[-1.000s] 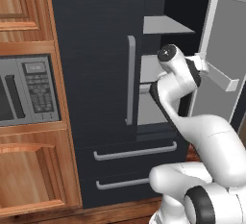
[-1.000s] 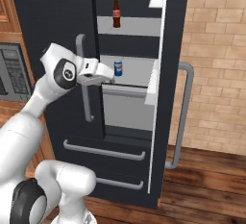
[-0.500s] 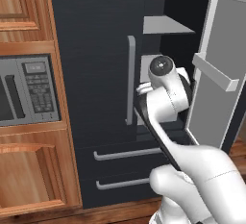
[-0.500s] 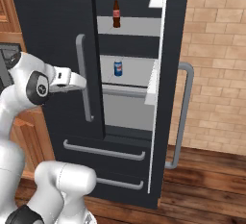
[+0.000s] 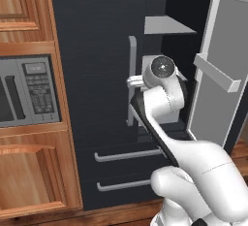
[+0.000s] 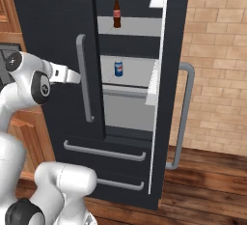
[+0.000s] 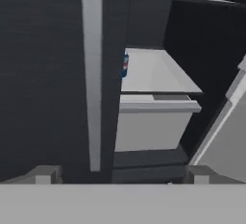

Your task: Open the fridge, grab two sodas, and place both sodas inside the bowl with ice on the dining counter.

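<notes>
No writing is reading clearly on the can (image 6: 118,68) or bottle (image 6: 116,14); the gripper (image 7: 120,175) is facing the fridge (image 6: 53,26), jaws wide, holding nothing.

Bottle (image 6: 116,13) on shelf above can (image 6: 118,68), both in fridge (image 6: 53,21), R door (image 6: 164,98) open.

Home kitchen, black fridge (image 6: 53,21), built-in microwave (image 5: 26,91), wood cabinets (image 5: 29,186)

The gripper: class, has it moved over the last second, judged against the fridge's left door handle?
Yes. In the right base view the gripper has drawn back leftward, from across the left door handle to its left.
</notes>
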